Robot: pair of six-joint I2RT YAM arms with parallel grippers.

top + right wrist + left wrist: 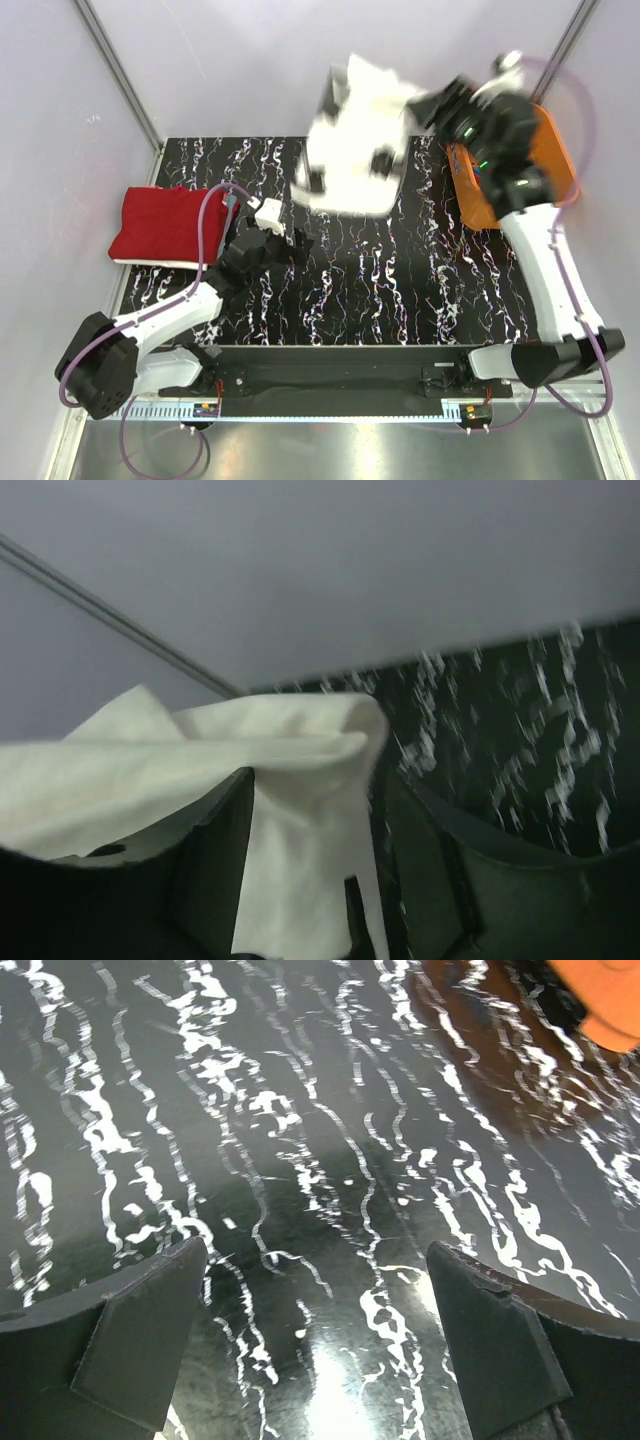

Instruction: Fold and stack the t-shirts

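My right gripper (440, 105) is raised at the back right and shut on the large white t-shirt (352, 150). The shirt hangs crumpled in the air above the back of the table. In the right wrist view the white cloth (200, 750) drapes between and over the fingers of the right gripper (320, 850). A folded red t-shirt (165, 222) lies at the left edge of the table. My left gripper (290, 245) is open and empty, low over bare table; in the left wrist view it (320, 1340) has nothing between its fingers (140, 1350). A bit of blue cloth shows in the orange basket.
An orange plastic basket (558, 150) stands at the back right, partly hidden by the right arm; its corner shows in the left wrist view (610, 1000). The black marbled table (400, 280) is walled in by pale panels behind and on both sides.
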